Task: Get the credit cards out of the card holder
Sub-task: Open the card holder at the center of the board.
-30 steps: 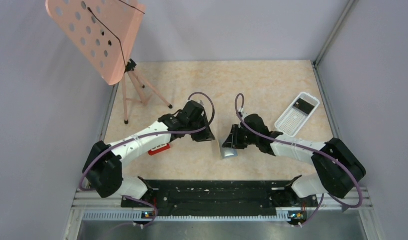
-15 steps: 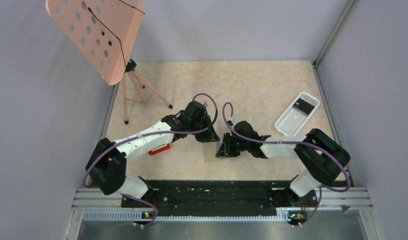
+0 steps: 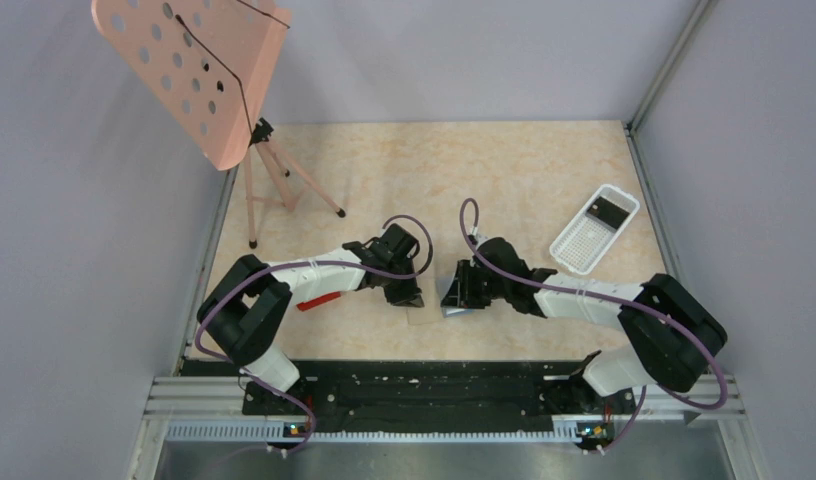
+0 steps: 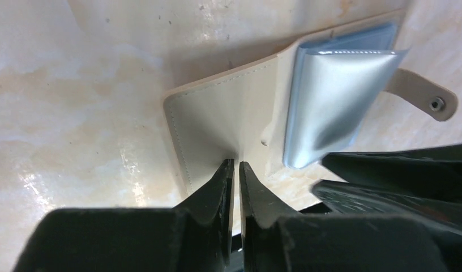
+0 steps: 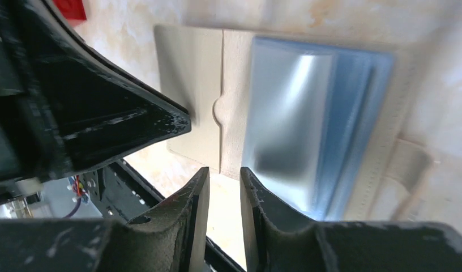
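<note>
I am viewing the card holder (image 4: 234, 113) lying open on the surface (image 4: 76, 85) between both arms. My left fingers (image 4: 214, 190) are over its cream flap, almost fully closed. My right fingers (image 5: 189, 198) are sitting narrowly apart at its edge, and they are not gripping anything. The thin flap risks slipping free, and the crowded arms risk colliding. No readable writing is showing.

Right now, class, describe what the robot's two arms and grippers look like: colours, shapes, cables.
Both the left arm and the right arm have white links joined by bulky black joints. A purple cable loops along each. The left gripper and right gripper are matte black, each with two wedge-shaped fingers tapering to narrow tips; the right one's show pale scuffs.
</note>
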`<state>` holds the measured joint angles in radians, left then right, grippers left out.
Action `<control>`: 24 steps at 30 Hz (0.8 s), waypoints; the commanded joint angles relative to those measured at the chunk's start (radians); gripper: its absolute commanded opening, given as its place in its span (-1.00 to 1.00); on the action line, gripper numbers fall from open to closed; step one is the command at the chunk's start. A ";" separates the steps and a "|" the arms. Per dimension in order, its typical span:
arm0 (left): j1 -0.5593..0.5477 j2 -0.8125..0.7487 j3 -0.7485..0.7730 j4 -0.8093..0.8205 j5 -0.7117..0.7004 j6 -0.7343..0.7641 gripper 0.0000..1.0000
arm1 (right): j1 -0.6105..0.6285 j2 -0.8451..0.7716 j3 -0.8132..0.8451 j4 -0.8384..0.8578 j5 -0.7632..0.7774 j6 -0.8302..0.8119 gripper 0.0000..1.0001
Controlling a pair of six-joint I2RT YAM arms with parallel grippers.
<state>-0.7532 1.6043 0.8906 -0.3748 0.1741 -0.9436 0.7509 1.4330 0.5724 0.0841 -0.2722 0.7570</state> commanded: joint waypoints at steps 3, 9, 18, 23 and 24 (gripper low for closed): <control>0.002 0.023 -0.035 0.064 -0.019 -0.007 -0.74 | -0.074 -0.116 0.034 -0.073 0.045 -0.054 -0.36; 0.002 0.025 -0.058 0.076 -0.015 -0.018 -0.75 | -0.097 -0.105 0.041 -0.082 0.041 -0.075 -0.27; 0.000 0.021 -0.067 0.082 -0.008 -0.022 -0.75 | -0.101 -0.074 0.041 -0.081 0.075 -0.100 -0.25; 0.000 0.025 -0.064 0.088 0.002 -0.024 -0.75 | -0.101 -0.051 0.044 -0.081 0.080 -0.112 -0.25; 0.000 0.027 -0.064 0.089 0.003 -0.026 -0.75 | -0.101 -0.048 0.044 -0.080 0.076 -0.113 -0.25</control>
<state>-0.7498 1.6272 0.8486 -0.3199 0.1772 -0.9657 0.6579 1.3705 0.5724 -0.0051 -0.2096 0.6708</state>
